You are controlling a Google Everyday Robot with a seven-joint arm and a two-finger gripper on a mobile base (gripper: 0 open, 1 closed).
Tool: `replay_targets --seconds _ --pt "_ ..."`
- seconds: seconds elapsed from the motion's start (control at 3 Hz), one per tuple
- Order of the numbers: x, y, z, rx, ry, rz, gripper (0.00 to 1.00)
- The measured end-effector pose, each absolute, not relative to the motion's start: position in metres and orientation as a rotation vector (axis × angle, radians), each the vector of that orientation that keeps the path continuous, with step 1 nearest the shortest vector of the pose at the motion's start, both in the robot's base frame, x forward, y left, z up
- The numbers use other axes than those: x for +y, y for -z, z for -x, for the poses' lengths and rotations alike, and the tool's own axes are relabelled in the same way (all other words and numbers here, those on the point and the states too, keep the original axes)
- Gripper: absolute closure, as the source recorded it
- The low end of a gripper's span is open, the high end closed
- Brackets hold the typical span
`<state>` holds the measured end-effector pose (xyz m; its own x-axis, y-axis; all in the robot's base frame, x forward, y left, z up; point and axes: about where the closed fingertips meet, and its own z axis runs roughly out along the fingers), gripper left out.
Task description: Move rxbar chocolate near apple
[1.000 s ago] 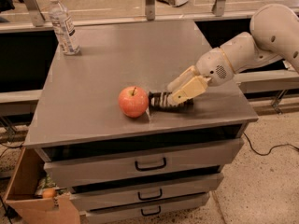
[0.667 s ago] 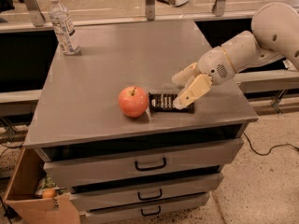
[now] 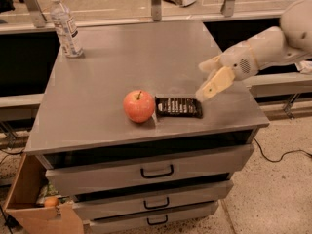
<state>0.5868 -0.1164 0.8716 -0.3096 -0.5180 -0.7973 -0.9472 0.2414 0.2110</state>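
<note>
Lifting off the rxbar chocolate, the claw is hovering spread and empty over the counter. That bar is lying just beside the apple, perhaps touching it, so only withdrawing clear is remaining.

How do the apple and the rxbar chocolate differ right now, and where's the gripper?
The apple is round and red-pink; the rxbar chocolate is flat, rectangular and black. The apple stands tall, stem up; the rxbar chocolate lies flat. Both rest side by side on the grey table, near its front edge. The gripper hangs open above the bar's end away from the apple, holding nothing.
</note>
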Motion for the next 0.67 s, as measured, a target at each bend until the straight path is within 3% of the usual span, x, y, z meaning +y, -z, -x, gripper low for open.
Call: replay_targets --seconds 0.33,0.67 --pt "-0.178 -0.905 -0.629 1.869 -0.875 1.125 0.00" --pt "-0.186 -0.934 -0.638 1.815 -0.826 1.113 0.00"
